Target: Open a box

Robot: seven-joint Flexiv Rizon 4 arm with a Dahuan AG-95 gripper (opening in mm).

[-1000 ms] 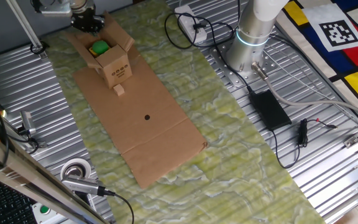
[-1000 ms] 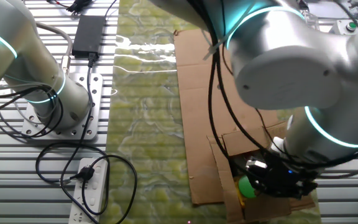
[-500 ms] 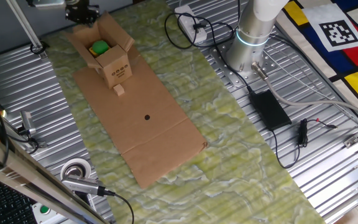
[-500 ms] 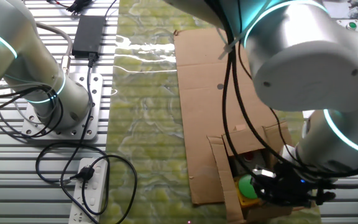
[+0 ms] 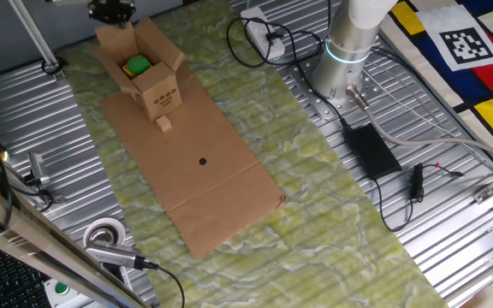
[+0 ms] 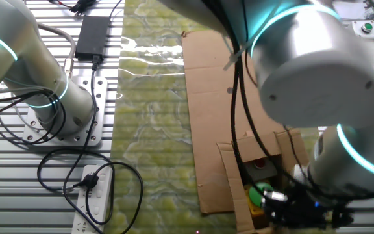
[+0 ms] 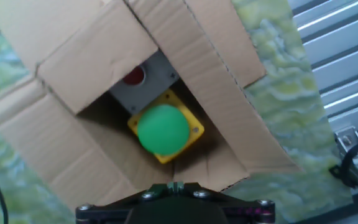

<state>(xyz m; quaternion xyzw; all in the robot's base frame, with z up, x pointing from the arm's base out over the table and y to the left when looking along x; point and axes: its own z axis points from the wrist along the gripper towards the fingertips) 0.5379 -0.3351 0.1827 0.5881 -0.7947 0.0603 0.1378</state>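
The small brown box (image 5: pixel 159 92) stands at the far end of a flat cardboard sheet, with dark marks on its near side. Its top flaps are spread open. Inside lies a green round button (image 5: pixel 137 64) on a yellow base beside a grey unit with a red button (image 7: pixel 133 76). My gripper (image 5: pixel 112 10) hangs above the box's far flap, clear of it. In the hand view the box (image 7: pixel 92 56) fills the frame, and the gripper (image 7: pixel 176 185) shows at the bottom edge with its fingertips together and nothing between them. The other fixed view shows the box (image 6: pixel 231 175) under the arm.
A tiny cardboard block (image 5: pixel 164 124) lies just in front of the box on the large flat cardboard sheet (image 5: pixel 204 171). A power strip (image 5: pixel 259 34) and cables lie by the arm's base (image 5: pixel 336 73). A tape roll (image 5: pixel 105 233) sits at the near left.
My gripper has risen from the box's far flap and drawn back towards the top of the view. The box stays open and has not moved.
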